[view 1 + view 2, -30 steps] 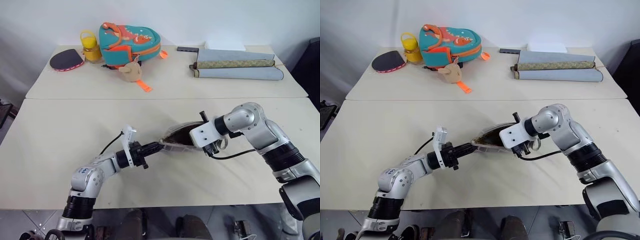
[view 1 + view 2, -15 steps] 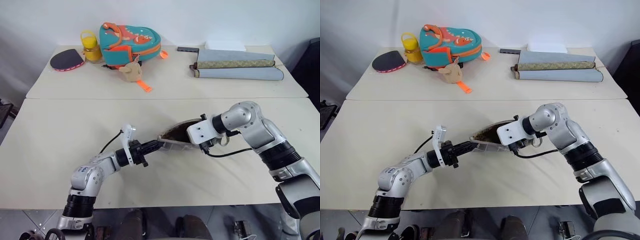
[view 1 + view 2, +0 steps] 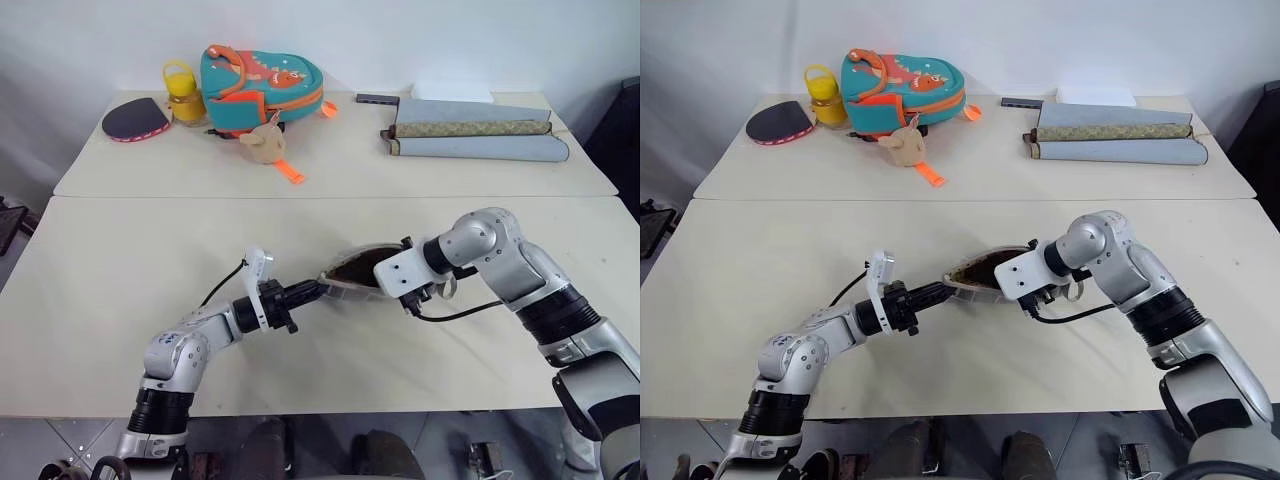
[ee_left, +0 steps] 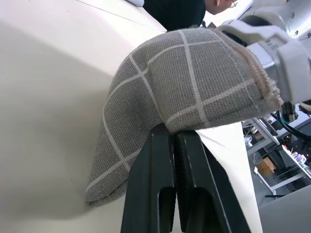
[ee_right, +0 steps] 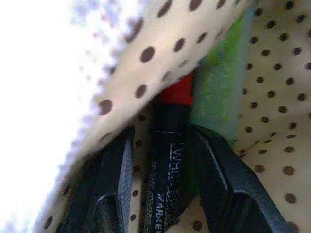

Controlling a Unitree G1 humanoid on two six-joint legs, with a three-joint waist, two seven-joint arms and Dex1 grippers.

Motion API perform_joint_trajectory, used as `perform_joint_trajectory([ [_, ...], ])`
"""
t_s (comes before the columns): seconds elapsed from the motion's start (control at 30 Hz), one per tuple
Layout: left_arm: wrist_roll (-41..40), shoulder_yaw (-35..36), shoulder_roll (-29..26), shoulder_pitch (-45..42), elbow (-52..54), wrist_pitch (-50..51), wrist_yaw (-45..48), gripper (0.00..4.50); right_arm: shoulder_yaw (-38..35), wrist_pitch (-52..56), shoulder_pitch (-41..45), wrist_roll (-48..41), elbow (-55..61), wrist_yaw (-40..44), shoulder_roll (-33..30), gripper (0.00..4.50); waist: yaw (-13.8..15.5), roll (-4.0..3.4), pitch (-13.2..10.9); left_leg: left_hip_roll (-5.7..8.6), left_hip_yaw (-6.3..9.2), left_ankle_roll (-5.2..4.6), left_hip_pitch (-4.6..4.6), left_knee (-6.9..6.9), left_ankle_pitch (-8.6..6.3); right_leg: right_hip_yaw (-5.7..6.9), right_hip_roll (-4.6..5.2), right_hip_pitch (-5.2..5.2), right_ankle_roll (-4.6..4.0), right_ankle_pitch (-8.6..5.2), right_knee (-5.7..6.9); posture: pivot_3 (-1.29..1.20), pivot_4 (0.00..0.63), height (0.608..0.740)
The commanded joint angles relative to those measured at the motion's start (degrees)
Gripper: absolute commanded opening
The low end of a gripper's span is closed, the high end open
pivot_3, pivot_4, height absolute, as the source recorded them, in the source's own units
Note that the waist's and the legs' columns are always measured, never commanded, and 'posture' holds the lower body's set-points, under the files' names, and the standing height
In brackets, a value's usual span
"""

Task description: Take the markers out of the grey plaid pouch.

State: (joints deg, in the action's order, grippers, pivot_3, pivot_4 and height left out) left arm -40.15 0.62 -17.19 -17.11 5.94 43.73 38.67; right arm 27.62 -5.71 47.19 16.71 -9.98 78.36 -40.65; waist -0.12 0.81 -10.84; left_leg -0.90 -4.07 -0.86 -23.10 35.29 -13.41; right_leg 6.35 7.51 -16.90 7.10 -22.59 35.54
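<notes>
At the centre of the head view, on the near cream table [image 3: 120, 290], lies the flat grey plaid fabric pouch [image 3: 352, 273] with thin white grid lines, its mouth gaping to show a dark inside. The left hand [image 3: 312, 292], coming in from the lower left, has its two black fingers pressed together on the pouch's left corner; the left wrist view shows the grey cloth [image 4: 194, 82] bunched above those closed fingers [image 4: 167, 194]. The right hand [image 3: 1025, 300], coming in from the right of the frame, dips into the pouch's open mouth. In the right wrist view its black fingers [image 5: 114, 189] stand partly apart on either side of the slim black marker with a red end [image 5: 170, 145], against a cream lining with dark dots; whether they touch it I cannot tell. The bright green marker [image 5: 221, 92] lies just beside the black one. On the far table, upper left, sit a teal-and-orange backpack [image 3: 262, 85], a yellow jar [image 3: 184, 97] and a dark paddle [image 3: 133, 120]; upper right lie rolled grey mats [image 3: 475, 130].
</notes>
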Motion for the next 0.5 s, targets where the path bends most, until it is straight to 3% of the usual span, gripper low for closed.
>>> perform_joint_trajectory([
  [0.03,0.6,0.8,-0.1,0.0,0.6,-0.9,-0.4,0.00,2.2,1.2,-1.5,2.9,-2.1,-0.6,0.8,1.86,0.0,0.01,0.0,0.00,0.01,0.00,0.01,0.00,0.00,0.01,0.00,0.01,0.00,0.00,0.00,0.00,0.150,0.740],
  [0.1,0.2,0.9,0.1,0.0,1.0,-0.7,-0.6,0.00,2.6,0.9,-1.4,3.7,-2.8,-1.6,1.6,1.86,-0.1,0.08,0.0,-0.01,0.06,0.00,0.04,0.00,0.00,0.05,0.00,0.09,0.00,0.00,-0.03,0.00,0.150,0.740],
  [0.3,0.2,0.9,0.1,0.3,1.3,-0.8,-0.9,0.00,1.6,2.6,-1.8,3.3,-2.6,-1.6,2.0,0.53,-0.1,0.16,0.1,-0.07,0.09,0.11,0.28,0.00,-0.06,0.01,0.03,0.32,-0.01,-0.01,-0.11,0.00,0.150,0.740],
  [0.5,0.4,0.8,0.2,0.5,1.7,-0.8,-1.1,0.00,-4.0,6.8,-1.6,-4.7,2.1,0.4,2.3,0.53,0.0,0.16,0.1,-0.07,0.10,0.13,0.23,-0.01,-0.09,0.03,0.04,0.31,-0.01,-0.01,-0.16,0.00,0.150,0.740],
])
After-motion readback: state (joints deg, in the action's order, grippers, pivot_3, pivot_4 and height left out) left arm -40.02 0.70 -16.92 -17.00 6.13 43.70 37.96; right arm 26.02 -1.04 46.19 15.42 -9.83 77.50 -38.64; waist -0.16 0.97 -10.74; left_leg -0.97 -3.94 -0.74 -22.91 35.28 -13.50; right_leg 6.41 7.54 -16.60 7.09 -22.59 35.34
